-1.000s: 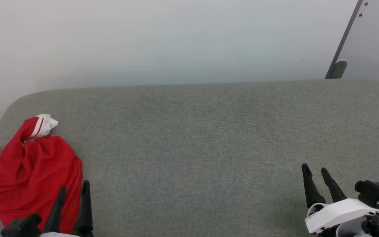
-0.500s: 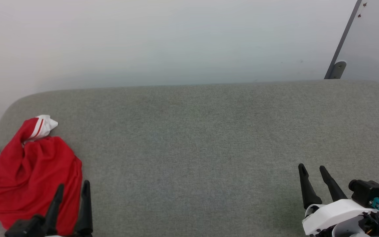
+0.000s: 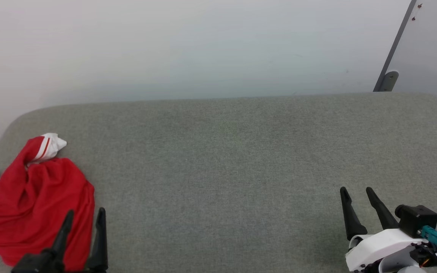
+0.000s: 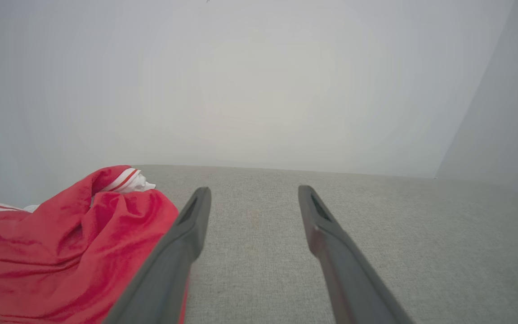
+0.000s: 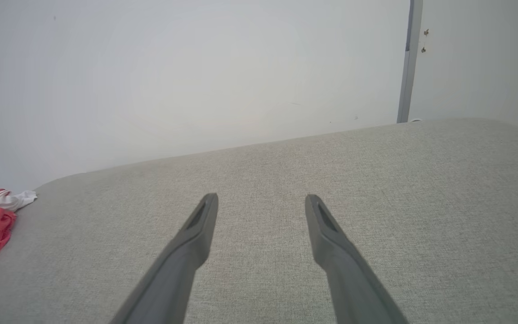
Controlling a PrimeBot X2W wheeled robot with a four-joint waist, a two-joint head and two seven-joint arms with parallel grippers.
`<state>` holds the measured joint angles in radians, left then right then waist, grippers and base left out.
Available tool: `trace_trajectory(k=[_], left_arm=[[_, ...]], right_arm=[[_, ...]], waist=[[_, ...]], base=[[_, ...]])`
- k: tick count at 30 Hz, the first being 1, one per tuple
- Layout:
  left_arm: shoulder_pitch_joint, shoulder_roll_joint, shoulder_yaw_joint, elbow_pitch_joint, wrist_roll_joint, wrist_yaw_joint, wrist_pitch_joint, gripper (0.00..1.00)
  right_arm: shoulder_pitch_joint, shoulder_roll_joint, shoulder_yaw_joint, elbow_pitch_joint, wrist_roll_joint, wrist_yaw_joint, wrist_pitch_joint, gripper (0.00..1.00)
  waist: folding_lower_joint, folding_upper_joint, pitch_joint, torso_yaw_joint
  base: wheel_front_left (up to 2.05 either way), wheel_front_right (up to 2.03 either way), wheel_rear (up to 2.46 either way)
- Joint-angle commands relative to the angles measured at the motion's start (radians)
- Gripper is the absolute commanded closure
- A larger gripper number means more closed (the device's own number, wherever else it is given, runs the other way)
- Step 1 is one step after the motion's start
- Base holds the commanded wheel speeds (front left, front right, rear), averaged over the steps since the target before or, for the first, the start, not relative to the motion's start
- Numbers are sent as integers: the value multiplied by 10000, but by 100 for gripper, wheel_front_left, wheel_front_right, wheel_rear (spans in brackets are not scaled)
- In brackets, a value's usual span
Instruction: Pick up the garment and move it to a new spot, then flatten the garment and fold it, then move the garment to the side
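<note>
The garment (image 3: 32, 201) lies crumpled at the left end of the grey padded surface (image 3: 222, 170), a red heap with one white sleeve end, trimmed in red stripes, poking out at its far side and another white edge at its left. The left gripper (image 3: 85, 211) sits at the heap's near right edge with its two dark fingers spread apart and nothing between them. In the head view its outer finger overlaps the red cloth while the inner one stands over bare grey fabric just beside the hem. In the left wrist view the cloth bunches up against that outer finger; whether the finger touches it cannot be told. The right gripper (image 3: 356, 189) is well apart from the garment, at the far right of the surface, its fingers likewise parted and empty above bare fabric.
</note>
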<state>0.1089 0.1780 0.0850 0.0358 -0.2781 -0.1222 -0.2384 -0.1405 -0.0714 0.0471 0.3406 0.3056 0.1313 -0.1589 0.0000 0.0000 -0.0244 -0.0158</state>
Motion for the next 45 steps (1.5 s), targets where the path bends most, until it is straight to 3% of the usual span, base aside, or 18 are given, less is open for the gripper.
trace_trajectory(k=[1, 12, 25, 45], left_arm=[[72, 8, 30, -87, 214, -11, -85, 0], [179, 14, 80, -192, 889, -67, -272, 0], [212, -57, -30, 37, 465, -79, -256, 0], [659, 188, 868, 309, -221, 520, 200, 0]], right_arm=[[-126, 10, 61, -42, -134, -9, -92, 0], [-163, 4, 144, 16, -842, -10, -264, 0], [-45, 8, 211, 19, -793, -10, -278, 0], [57, -114, 1452, 221, -200, -10, -185, 0]], waist=[[0, 0, -2, -1], [0, 0, -32, -20], [0, 0, -100, 46], [0, 0, -891, 2505]], base=[[0, 0, 0], [0, 0, 0], [0, 0, 0], [0, 0, 0]])
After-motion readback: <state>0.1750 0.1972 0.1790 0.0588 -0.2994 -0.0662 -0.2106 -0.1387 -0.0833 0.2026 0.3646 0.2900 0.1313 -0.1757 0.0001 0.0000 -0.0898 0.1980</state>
